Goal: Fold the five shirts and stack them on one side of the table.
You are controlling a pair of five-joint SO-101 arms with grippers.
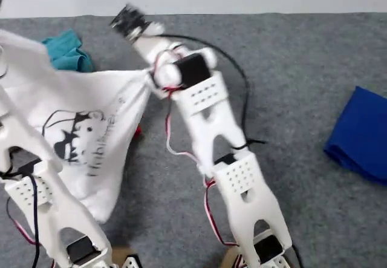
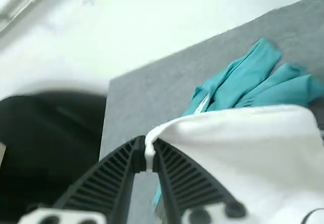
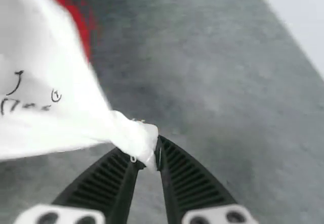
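A white shirt with a black print hangs stretched above the grey table between both arms. My right gripper is shut on one bunched corner of the white shirt; in the high view that gripper sits at the shirt's right corner. My left gripper is shut on another edge of the white shirt, at the far left of the table. A teal shirt lies crumpled at the back left, also seen as the teal shirt. A bit of red shirt shows under the white one.
A folded blue shirt lies at the right edge of the table. Black and red cables run along the right arm. The table's back edge meets a white wall.
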